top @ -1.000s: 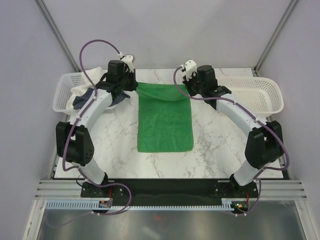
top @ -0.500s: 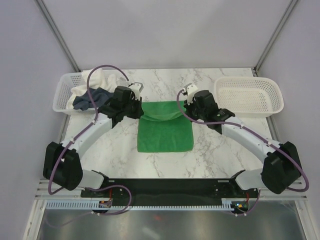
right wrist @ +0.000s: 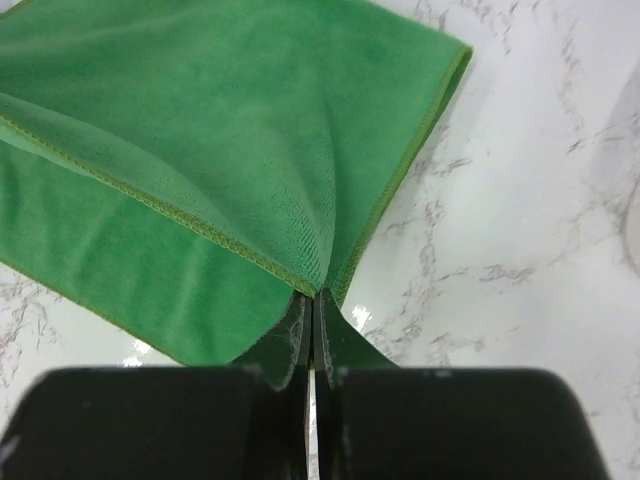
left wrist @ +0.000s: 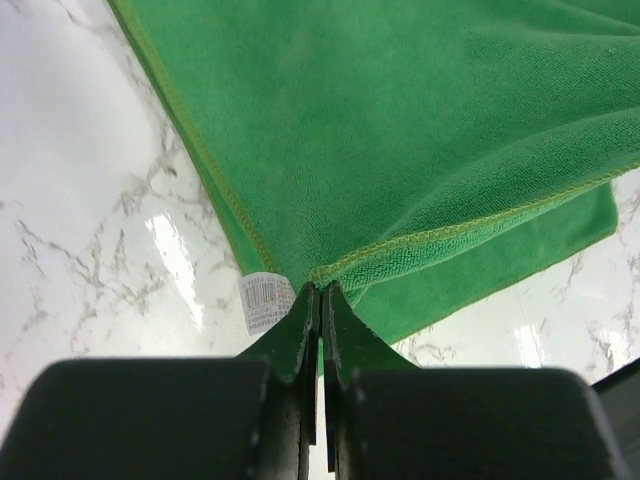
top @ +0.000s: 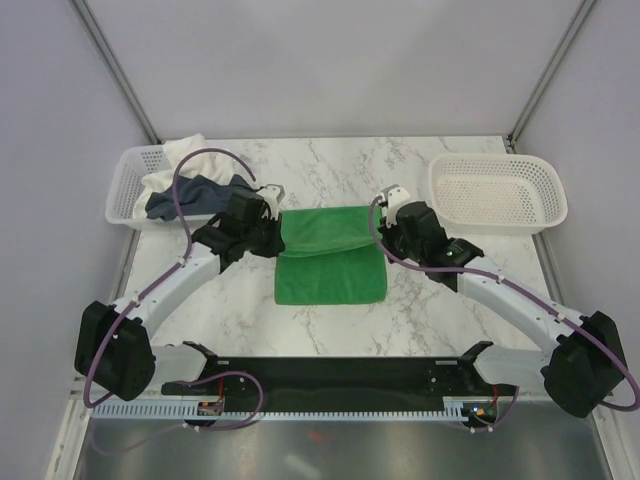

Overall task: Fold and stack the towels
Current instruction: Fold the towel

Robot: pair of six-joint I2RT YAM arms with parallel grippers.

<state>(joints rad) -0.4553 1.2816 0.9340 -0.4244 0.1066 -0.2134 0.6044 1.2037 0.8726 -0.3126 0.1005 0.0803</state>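
A bright green towel (top: 330, 262) lies mid-table on the marble, its far half lifted and doubled toward me. My left gripper (left wrist: 320, 290) is shut on the towel's left far corner (left wrist: 330, 270), beside a small white label (left wrist: 265, 300). My right gripper (right wrist: 312, 298) is shut on the right far corner (right wrist: 320, 275). In the top view the left gripper (top: 272, 232) and right gripper (top: 392, 232) hold the raised edge above the towel's middle. A navy towel (top: 185, 197) and a cream towel (top: 185, 155) sit in the left basket (top: 125, 195).
A white mesh basket (top: 497, 190) stands at the back right with nothing showing in it. The left basket sits at the back left corner. Bare marble table (top: 440, 310) surrounds the green towel, and a black base rail runs along the near edge.
Both arms have drawn back toward the near edge, carrying the green towel's far edge over its near half. The grips on both corners have held throughout.
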